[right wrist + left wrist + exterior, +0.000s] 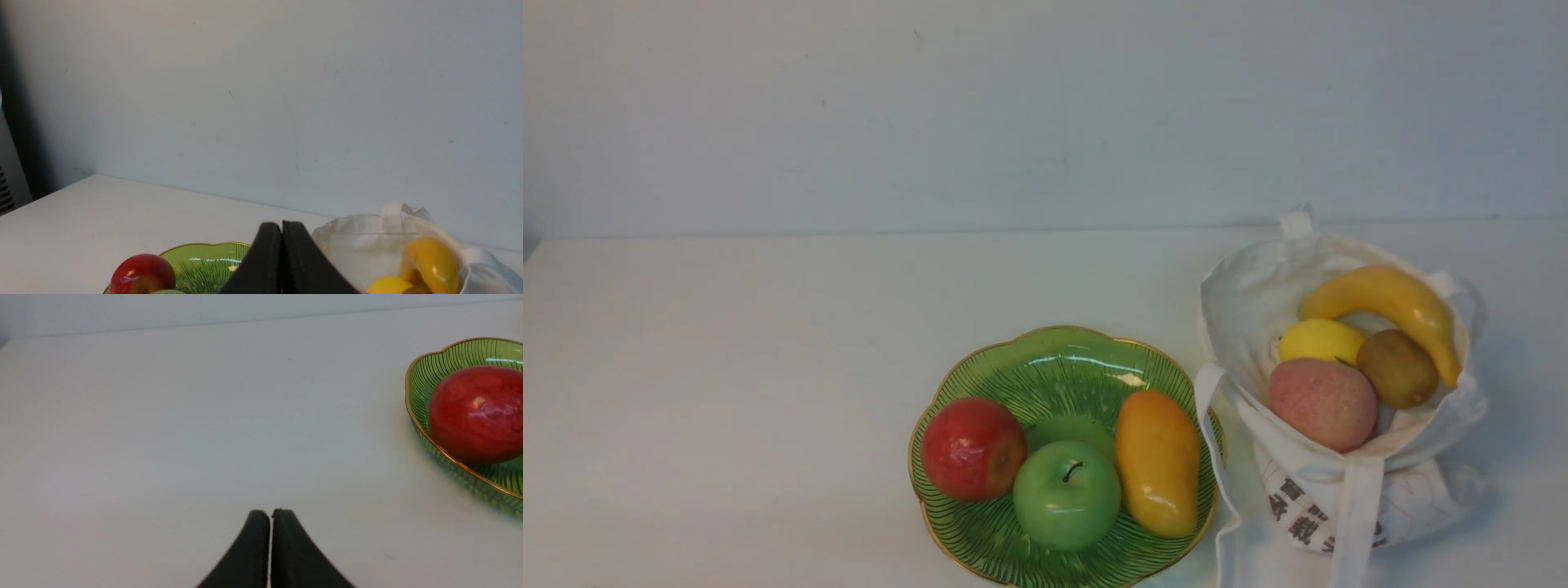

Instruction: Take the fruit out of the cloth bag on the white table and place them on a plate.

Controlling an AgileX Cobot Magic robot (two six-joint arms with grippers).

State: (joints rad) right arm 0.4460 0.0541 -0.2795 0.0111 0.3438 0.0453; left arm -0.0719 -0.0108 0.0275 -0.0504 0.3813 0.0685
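The white cloth bag (1339, 482) stands open at the right of the white table (727, 367). In it lie a banana (1396, 302), a lemon (1319, 340), a kiwi (1396, 369) and a pink speckled fruit (1321, 404). The green plate (1062, 363) beside it holds a red apple (972, 449), a green apple (1066, 494) and an orange mango (1158, 461). Neither gripper shows in the front view. My left gripper (271, 512) is shut and empty over bare table, left of the plate (425, 367). My right gripper (282, 224) is shut and empty, in front of the plate (204, 261) and the bag (359, 249).
A pale wall (1045, 106) runs along the table's far edge. A dark object (8, 163) stands at the table's far left corner in the right wrist view. The bag's long strap handles (1217, 457) hang toward the front edge beside the plate.
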